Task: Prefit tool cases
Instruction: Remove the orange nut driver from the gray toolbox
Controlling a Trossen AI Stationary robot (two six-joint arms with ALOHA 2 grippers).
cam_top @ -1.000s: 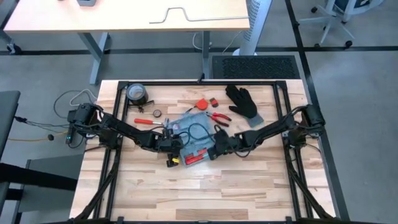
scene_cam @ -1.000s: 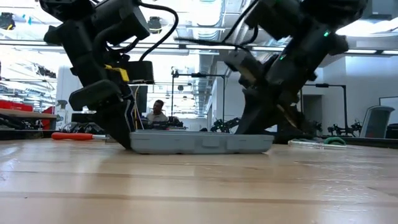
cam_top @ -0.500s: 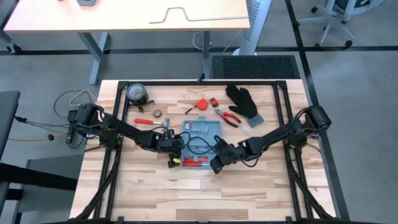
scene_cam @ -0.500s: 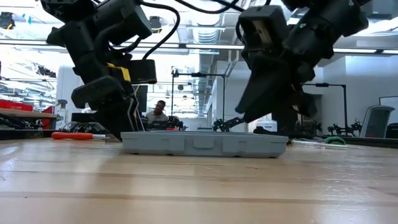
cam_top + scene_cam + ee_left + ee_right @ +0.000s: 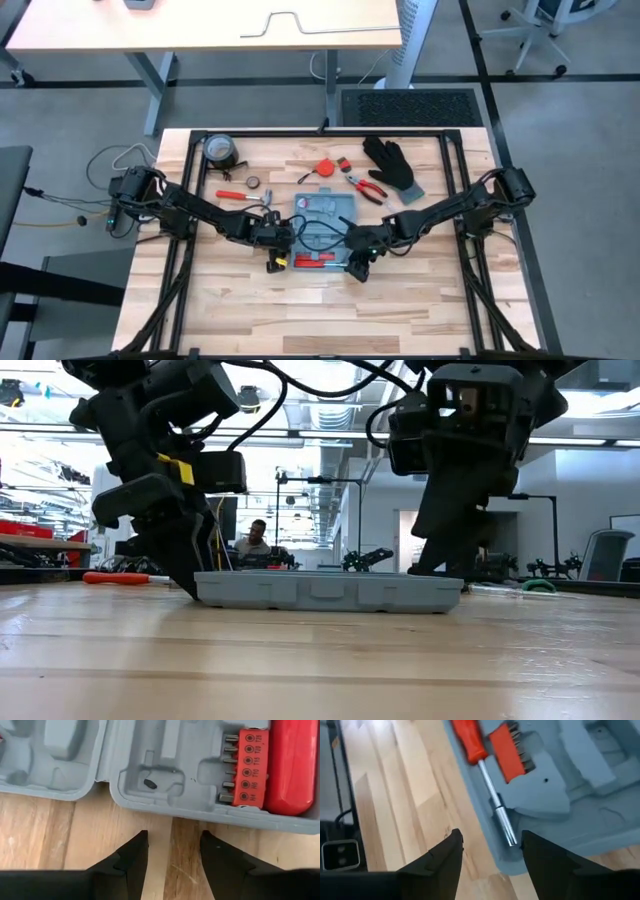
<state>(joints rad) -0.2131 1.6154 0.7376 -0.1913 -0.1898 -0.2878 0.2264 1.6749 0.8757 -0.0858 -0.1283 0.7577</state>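
Observation:
The light-blue tool case [image 5: 323, 232] lies open and flat on the wooden table, with a red screwdriver [image 5: 468, 741] and a red bit holder [image 5: 245, 767] in its near half. My left gripper [image 5: 172, 837] stands open at the case's left side, its fingertips just short of the case's edge [image 5: 165, 815]. My right gripper [image 5: 490, 840] is open at the case's near right corner [image 5: 517, 862], which lies between its fingers. In the low view the case [image 5: 330, 590] rests on its underside between the two arms. My right gripper stands over the case's near right corner [image 5: 540, 855]. One finger [image 5: 540, 850] lies in front of the case's rim in the wrist view, and I cannot tell whether it touches it.
Beyond the case lie a black glove [image 5: 392, 165], red pliers [image 5: 365, 188], a red tape measure [image 5: 323, 168], a red-handled tool [image 5: 240, 196] and a tape roll [image 5: 220, 150]. Bare wood [image 5: 320, 310] stretches toward the near edge.
My right gripper has gone from the case's right side toward the table's near edge, to the case's near right corner. The case, askew a second ago, has turned square to the table and lies flat and open. My left gripper has kept its place.

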